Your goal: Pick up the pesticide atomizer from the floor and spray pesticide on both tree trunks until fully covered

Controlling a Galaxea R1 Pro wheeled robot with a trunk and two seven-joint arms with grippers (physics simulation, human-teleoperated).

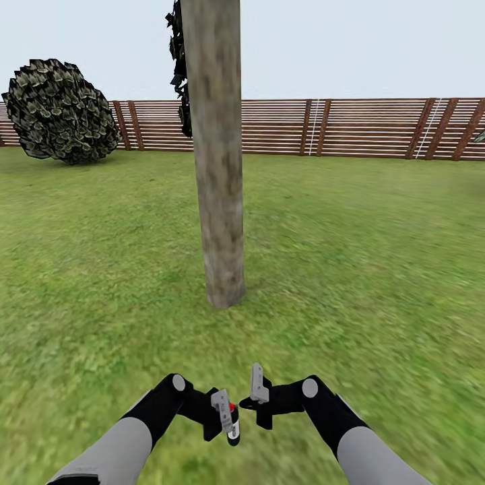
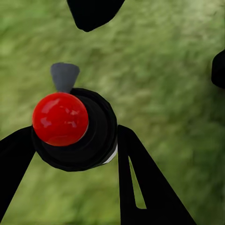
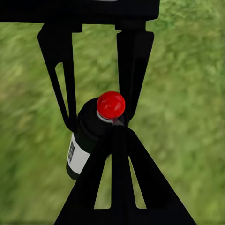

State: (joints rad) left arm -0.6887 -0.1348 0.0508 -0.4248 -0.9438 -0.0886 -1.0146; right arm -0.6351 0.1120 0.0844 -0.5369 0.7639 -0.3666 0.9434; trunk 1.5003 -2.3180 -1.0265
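Observation:
A thick mottled beige-grey tree trunk rises from the grass straight ahead of me, its crown cut off by the picture's top. Low in front of my body, my left gripper is shut on the pesticide atomizer, a black bottle with a white label and a red round cap. Its black fingers press the bottle's sides. The atomizer hangs just in front of my right gripper, whose fingers meet with nothing between them. That right gripper sits close beside the left one. The second tree and the pesticide cloud are out of view.
A brown slatted fence closes the lawn at the back. A dark round leafy bush stands at the far left by the fence. Dark foliage hangs beside the trunk's upper left. Open grass lies all round the trunk.

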